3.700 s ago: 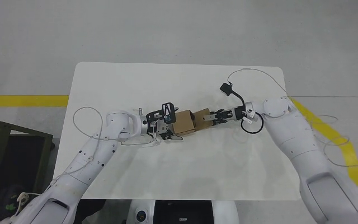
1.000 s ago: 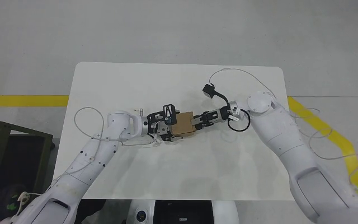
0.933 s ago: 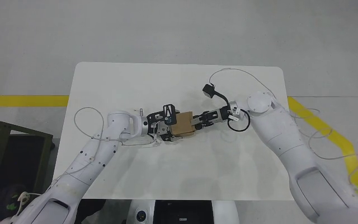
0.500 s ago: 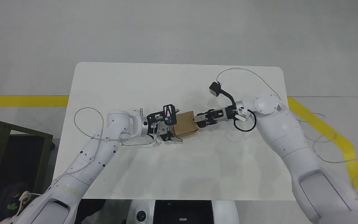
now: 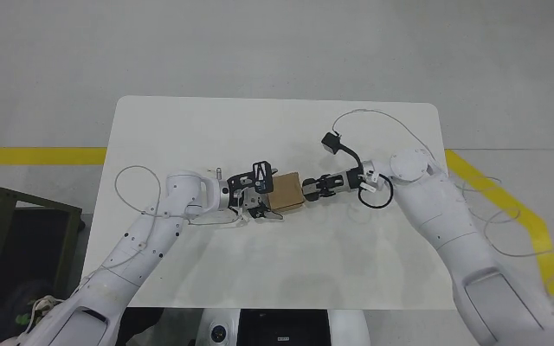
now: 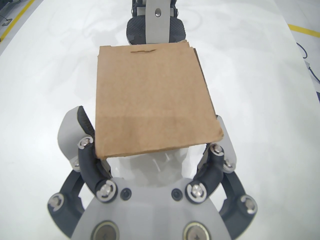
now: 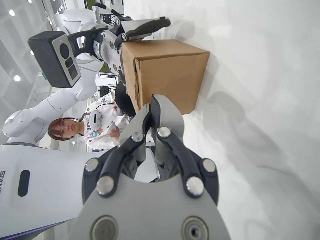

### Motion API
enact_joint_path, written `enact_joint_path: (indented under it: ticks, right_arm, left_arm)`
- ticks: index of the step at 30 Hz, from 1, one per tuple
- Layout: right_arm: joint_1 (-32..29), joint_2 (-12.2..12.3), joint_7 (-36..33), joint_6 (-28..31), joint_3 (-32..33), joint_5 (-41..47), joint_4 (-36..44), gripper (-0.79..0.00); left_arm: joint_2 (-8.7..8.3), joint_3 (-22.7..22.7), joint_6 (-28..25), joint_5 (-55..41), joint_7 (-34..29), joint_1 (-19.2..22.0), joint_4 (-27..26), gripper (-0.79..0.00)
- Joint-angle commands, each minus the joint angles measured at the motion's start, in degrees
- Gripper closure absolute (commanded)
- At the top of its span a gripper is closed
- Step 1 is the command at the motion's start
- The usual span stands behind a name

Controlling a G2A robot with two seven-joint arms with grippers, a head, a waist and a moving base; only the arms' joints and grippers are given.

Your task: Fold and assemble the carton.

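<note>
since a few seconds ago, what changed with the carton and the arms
The right gripper, shut, moved in toward the left gripper and pushed the carton's open end flap closed; its tips now sit at that end. The left gripper stayed open around the carton's other end, and the carton kept its place on the table.

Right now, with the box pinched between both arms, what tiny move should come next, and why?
Probably the shut right tool opening and backing away from the end flap of the carton, now that it is pushed in. The tips sit at that end, where a ragged seam shows, while the left tool's open fingers straddle the sides, bracing it.
</note>
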State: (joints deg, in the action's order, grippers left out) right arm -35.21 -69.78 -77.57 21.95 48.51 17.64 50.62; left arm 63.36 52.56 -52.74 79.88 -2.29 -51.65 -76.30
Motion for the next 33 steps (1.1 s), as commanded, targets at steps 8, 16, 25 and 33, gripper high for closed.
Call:
enact_joint_path:
  ticks: [8,16,25,33]
  right_arm:
    - [0.6,-0.4,0.1,-0.1,-0.6,-0.4,0.4,0.000]
    - [1.1,0.3,-0.2,0.1,1.1,-0.8,-0.2,0.000]
    - [-2.2,2.3,1.0,4.1,5.8,-0.1,3.2,-0.212]
    - [-6.9,4.2,8.0,12.7,10.7,-2.7,9.3,-0.785]
  left_arm:
    - [0.04,0.0,0.0,0.0,0.0,0.0,0.1,-0.785]
    - [-0.02,0.9,0.1,-1.8,0.0,0.0,0.3,-0.785]
    - [-1.17,6.5,0.3,-9.7,-3.3,-2.3,-2.4,-0.785]
    - [-2.66,14.0,6.3,-17.4,-12.4,-5.1,-6.9,-0.785]
